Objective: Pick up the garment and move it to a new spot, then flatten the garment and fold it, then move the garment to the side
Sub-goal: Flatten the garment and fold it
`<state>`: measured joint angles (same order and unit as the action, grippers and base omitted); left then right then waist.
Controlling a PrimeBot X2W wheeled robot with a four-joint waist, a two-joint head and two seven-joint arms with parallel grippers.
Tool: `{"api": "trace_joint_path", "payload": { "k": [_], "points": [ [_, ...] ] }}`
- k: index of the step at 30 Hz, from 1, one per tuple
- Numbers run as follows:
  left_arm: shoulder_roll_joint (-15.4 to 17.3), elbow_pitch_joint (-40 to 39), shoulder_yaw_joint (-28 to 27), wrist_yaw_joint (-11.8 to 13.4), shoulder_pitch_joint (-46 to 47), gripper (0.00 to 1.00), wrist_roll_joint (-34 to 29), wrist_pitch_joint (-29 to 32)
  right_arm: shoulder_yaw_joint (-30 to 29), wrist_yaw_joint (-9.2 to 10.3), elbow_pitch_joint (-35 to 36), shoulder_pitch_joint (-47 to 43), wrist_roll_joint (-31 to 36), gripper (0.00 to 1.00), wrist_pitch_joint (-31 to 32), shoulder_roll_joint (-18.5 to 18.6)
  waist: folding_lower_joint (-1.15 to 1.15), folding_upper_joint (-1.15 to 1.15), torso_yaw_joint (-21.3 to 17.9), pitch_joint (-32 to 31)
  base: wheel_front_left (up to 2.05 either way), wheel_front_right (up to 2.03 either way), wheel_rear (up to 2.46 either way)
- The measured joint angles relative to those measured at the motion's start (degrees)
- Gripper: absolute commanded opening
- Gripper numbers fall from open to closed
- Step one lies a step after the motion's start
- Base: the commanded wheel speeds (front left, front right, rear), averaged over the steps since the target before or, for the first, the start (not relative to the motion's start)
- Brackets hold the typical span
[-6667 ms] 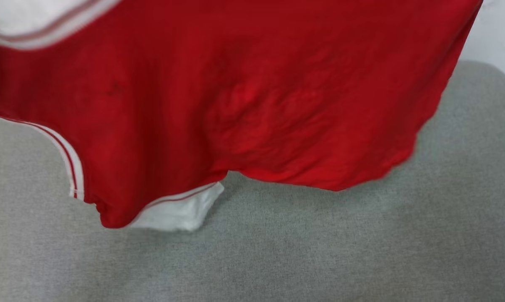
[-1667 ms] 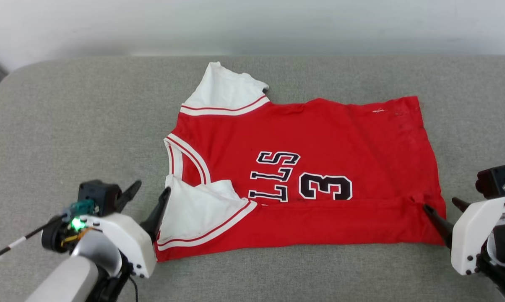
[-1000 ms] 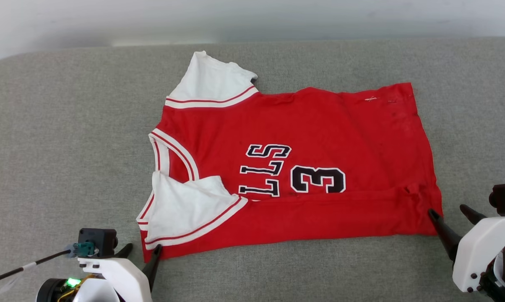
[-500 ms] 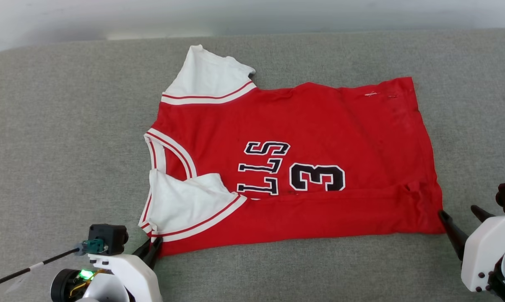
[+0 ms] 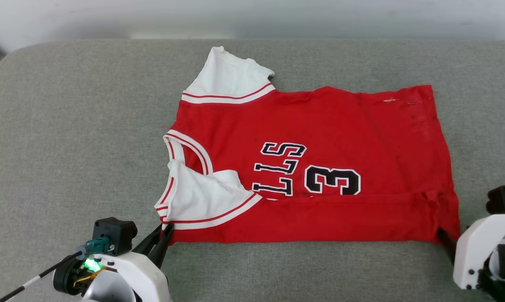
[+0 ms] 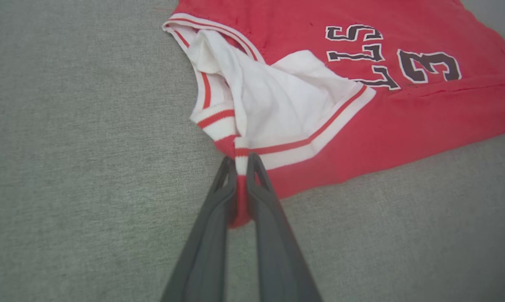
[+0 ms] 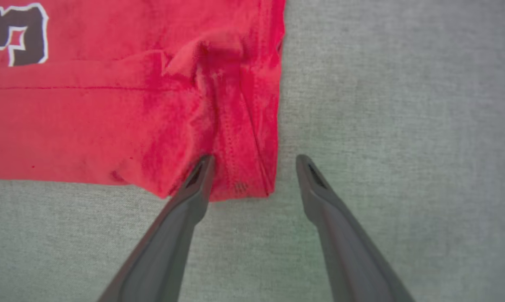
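The left jaws are clamped on the shirt [image 5: 319, 138]. In the left wrist view the two dark fingers [image 6: 219, 201] lie almost together, with a tongue of red cloth pinched between them just below the striped trim of the near sleeve [image 6: 286, 105]. The right jaws stand wide apart. One finger [image 7: 193, 184] has its tip at the edge of the red cloth and the other is over bare grey fabric, so the hem corner [image 7: 240, 184] sits between them, not gripped.

The shirt lies flat on the grey cushion [image 5: 68, 126], print side up, with its collar toward the robot's left and its hem toward the right. Its near long edge is turned up over the front and hides part of the lettering [image 5: 277, 167], and the near sleeve is folded in with it. The far sleeve [image 5: 231, 79] is spread out.

This looks like the flattening step: the near side is still tucked over, and the near corners are being taken to pull it straight. The right jaws would need to close on the hem corner first. Both arms should then draw the near edge toward the robot, low over the cushion, to straighten it, and let go.
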<state>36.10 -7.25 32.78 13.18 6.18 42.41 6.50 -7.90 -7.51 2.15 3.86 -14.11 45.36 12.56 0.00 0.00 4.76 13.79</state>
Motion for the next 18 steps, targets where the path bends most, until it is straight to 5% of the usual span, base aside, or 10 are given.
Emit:
{"api": "trace_joint_path", "payload": {
  "k": [7,8,9,10,18],
  "points": [
    [0.2,-2.1,0.4,0.2,0.6,0.0,-0.9,0.5,0.5,-0.02,-4.1,1.6,1.4,1.0,0.0,-1.2,0.0,0.0,1.3,1.8,0.0,0.0,0.0],
    [0.2,-2.0,0.5,0.2,0.7,0.0,-0.9,0.5,0.4,-0.02,-4.4,1.7,1.5,0.7,0.0,-1.4,0.0,0.0,1.5,2.0,0.0,0.0,0.0],
    [0.2,-1.8,0.5,0.2,0.8,0.0,-0.9,0.5,0.3,-0.02,-4.7,1.8,1.6,0.28,-0.2,-1.5,0.0,0.0,1.6,2.2,0.0,0.0,0.0],
    [0.2,-1.5,0.5,0.2,0.9,0.0,-0.9,0.5,0.2,-0.03,-5.0,1.9,1.6,0.0,-0.3,-1.6,0.0,0.0,1.6,2.3,0.0,0.0,0.0],
    [1.9,1.7,1.3,-0.8,0.1,0.0,-0.7,1.3,-1.2,-0.02,-5.9,1.5,1.4,0.0,-1.9,-2.0,0.0,0.0,0.8,0.4,0.0,0.0,0.0]
  ]
}}
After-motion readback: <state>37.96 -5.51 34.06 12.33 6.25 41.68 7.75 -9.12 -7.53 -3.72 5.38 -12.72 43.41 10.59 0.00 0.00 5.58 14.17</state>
